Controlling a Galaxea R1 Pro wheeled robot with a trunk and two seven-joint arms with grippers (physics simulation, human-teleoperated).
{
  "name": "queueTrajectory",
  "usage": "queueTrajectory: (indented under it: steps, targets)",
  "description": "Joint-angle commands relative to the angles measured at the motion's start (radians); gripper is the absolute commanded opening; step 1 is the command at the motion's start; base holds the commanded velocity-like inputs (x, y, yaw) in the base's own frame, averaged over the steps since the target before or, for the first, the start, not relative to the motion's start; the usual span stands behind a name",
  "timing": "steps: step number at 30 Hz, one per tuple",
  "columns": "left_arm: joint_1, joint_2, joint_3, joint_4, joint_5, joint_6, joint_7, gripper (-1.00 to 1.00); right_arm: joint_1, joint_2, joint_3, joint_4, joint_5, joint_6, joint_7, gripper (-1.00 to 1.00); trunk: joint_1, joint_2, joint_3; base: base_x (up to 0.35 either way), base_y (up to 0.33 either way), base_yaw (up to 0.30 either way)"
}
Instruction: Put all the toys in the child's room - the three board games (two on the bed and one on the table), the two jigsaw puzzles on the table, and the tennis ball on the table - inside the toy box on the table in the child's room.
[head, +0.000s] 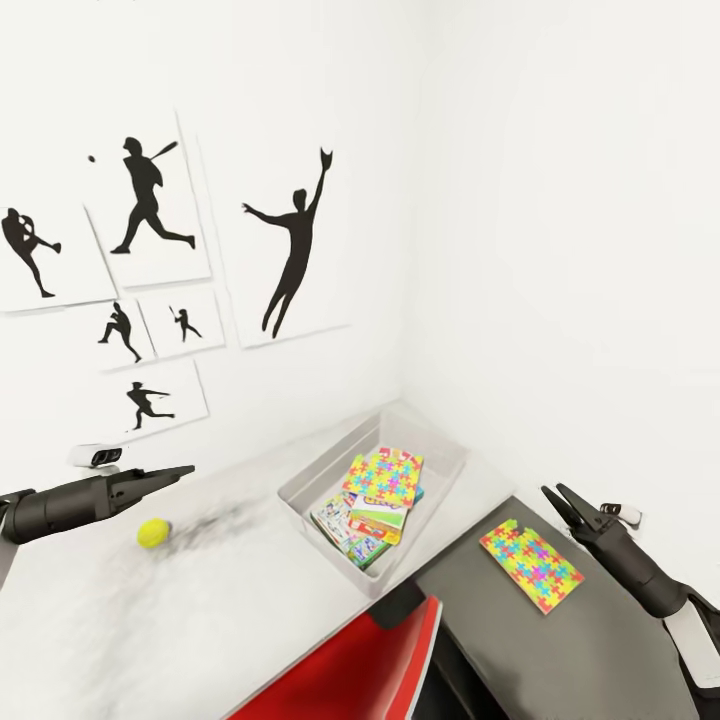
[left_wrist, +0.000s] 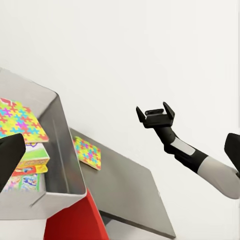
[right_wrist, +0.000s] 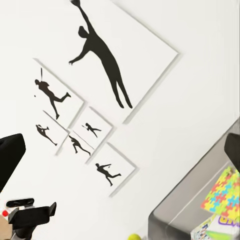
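Left claw (head: 185, 470) empty, jaws open, hovering just above tennis ball (head: 153, 532) on white table (head: 150, 620). Right claw (left_wrist: 155, 114) open, empty, above dark cabinet section (head: 520, 640), near loose jigsaw puzzle (head: 531, 565) lying flat there. Toy box (head: 300, 495) holds second jigsaw puzzle (head: 384, 477) atop board games (head: 355, 530). Red chair (head: 350, 670) below table edge.
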Motion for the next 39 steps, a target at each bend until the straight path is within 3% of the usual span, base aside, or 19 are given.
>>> queueTrajectory:
  steps: [1,11,26,39]
  targets:
    - [0.0,0.001,0.0,0.0,0.0,0.011,-0.004,1.0,-0.001,0.0,0.0,0.0,-0.004,0.01,0.002,1.0,0.001,-0.002,-0.002,0.0,0.0,-0.25]
    - [-0.001,0.001,0.0,0.0,0.0,0.011,-0.004,1.0,-0.001,0.0,0.0,0.001,-0.004,0.009,0.002,1.0,0.001,-0.002,0.005,0.0,0.0,-0.232]
    - [-0.001,0.001,0.0,0.0,0.0,0.011,-0.004,1.0,-0.001,0.0,0.0,-0.001,-0.004,0.007,-0.002,1.0,0.001,-0.002,0.006,0.0,0.0,-0.018]
    - [-0.001,0.001,0.001,0.0,0.0,0.011,-0.004,1.0,-0.001,0.0,0.0,0.0,-0.004,0.007,-0.004,1.0,0.001,-0.002,0.021,-0.133,0.0,-0.168]
